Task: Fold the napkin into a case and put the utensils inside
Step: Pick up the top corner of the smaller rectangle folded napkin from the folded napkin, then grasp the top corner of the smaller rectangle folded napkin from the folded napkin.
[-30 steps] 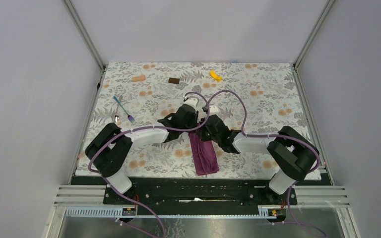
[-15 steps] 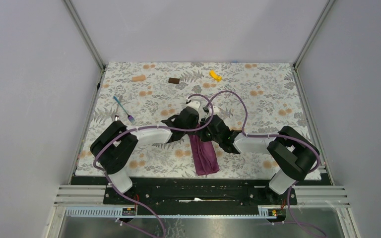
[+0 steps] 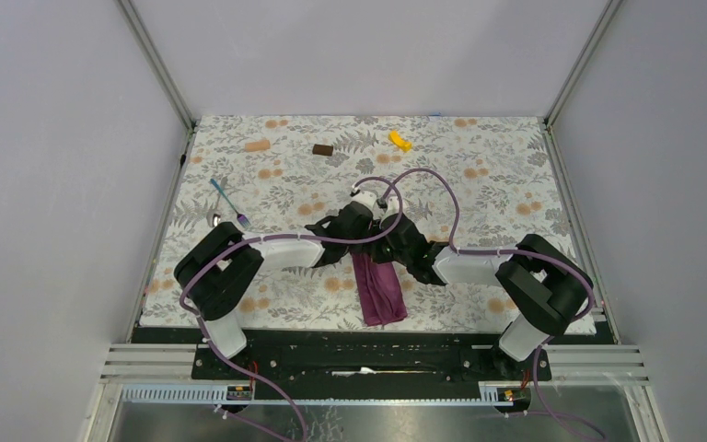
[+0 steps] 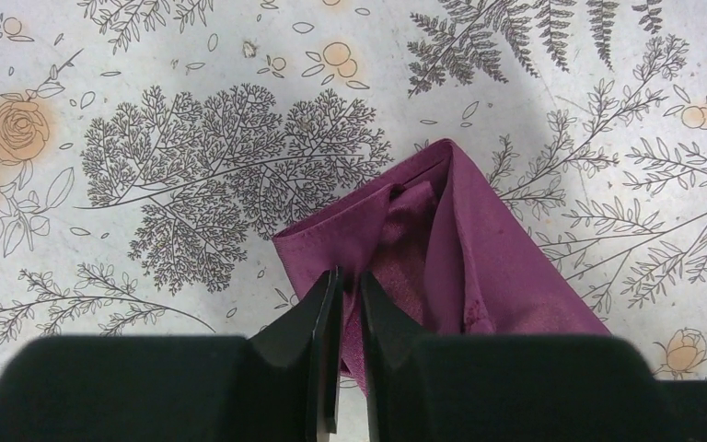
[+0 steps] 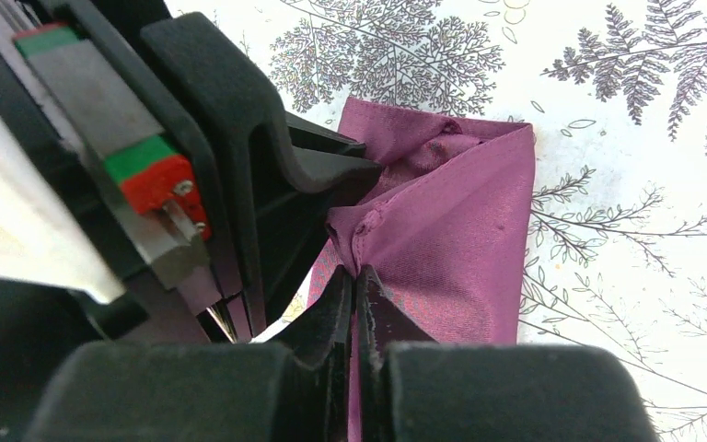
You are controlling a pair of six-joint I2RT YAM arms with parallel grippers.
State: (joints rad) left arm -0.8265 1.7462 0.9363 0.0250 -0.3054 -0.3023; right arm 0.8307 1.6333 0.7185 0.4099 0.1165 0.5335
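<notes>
The left gripper [image 4: 342, 304] has moved in to the far end of the napkin [image 3: 379, 290], a narrow folded strip at 6 o'clock on the worktop [image 3: 479, 175]. Its jaws have narrowed to a slit astride a cloth edge, and it is unclear whether they pinch it yet. The right gripper [image 5: 357, 285] is clamped shut on a neighbouring corner. A two-handed fold looks imminent. The utensils [image 3: 228, 208] lie untouched at 9 o'clock. From above, both arms hide the napkin's far end, and the spoon is barely discernible.
</notes>
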